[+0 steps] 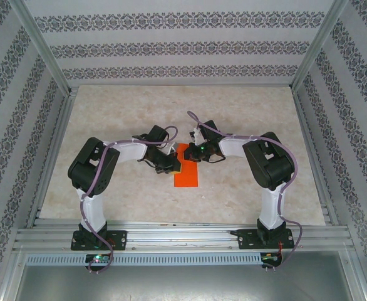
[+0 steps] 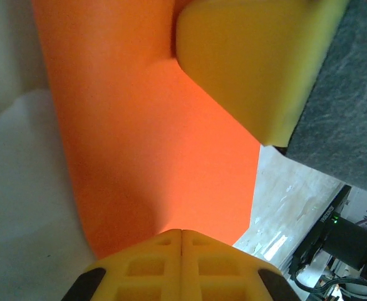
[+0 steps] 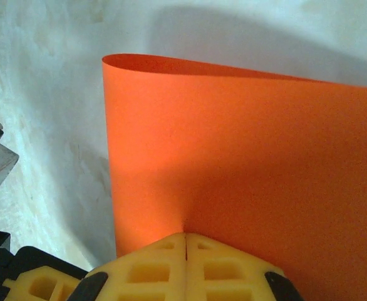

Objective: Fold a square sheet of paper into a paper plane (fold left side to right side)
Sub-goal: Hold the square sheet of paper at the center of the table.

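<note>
Pinching the thin bright orange square sheet of paper (image 3: 233, 163), my right claw (image 3: 185, 237) had its 2 yellow fingers (image 3: 152, 260) pressed together on its edge, and my left claw (image 2: 181, 233) looked likewise closed on it. The sheet lay between them on the pale marbled table (image 1: 108, 125), its bend rounded, not yet creased. I judged I should square the edges first, then press the bend flat.
</note>
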Tool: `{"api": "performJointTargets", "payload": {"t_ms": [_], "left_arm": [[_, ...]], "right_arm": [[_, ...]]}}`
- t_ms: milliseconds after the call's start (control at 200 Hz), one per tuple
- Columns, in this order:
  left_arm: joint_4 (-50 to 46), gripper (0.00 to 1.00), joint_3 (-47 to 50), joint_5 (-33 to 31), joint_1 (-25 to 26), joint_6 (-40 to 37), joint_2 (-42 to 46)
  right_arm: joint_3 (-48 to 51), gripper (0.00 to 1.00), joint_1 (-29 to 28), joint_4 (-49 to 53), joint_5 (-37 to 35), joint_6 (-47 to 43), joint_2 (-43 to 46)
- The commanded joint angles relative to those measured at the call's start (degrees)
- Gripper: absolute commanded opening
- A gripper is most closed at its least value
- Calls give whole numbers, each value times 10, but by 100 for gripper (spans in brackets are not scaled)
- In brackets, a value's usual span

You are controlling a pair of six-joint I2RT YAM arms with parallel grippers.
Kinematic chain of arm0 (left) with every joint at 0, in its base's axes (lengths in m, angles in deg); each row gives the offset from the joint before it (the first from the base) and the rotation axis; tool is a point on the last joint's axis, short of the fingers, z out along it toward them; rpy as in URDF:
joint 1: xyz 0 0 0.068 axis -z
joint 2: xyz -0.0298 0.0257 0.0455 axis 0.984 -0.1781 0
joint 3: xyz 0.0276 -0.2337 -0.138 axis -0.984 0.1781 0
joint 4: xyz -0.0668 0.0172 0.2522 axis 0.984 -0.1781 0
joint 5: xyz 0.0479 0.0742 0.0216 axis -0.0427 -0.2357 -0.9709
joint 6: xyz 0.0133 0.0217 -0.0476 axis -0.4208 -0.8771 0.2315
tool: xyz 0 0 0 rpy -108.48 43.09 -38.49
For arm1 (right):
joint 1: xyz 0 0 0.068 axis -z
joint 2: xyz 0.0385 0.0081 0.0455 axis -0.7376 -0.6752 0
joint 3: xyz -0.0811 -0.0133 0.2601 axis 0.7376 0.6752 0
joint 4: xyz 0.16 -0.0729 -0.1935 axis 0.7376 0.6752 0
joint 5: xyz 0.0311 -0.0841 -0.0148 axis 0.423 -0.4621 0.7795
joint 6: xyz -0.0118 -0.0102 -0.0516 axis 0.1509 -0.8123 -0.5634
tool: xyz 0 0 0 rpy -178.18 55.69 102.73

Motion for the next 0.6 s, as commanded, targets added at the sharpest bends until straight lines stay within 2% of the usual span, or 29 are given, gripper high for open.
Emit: {"api": "performJointTargets", "payload": {"t_ms": [0, 180, 460, 595], "left_arm": [[19, 0, 3, -12, 5, 16, -12], [15, 0, 18, -31, 13, 26, -15], [16, 0, 29, -50, 18, 60, -2], [34, 0, 38, -49, 21, 77, 0]], "right_arm": [[-1, 0, -3, -4, 5, 4, -3], [-16, 0, -3, -3, 8, 12, 14], [-21, 18, 2, 20, -21, 13, 86], [10, 20, 4, 32, -34, 16, 135]]}}
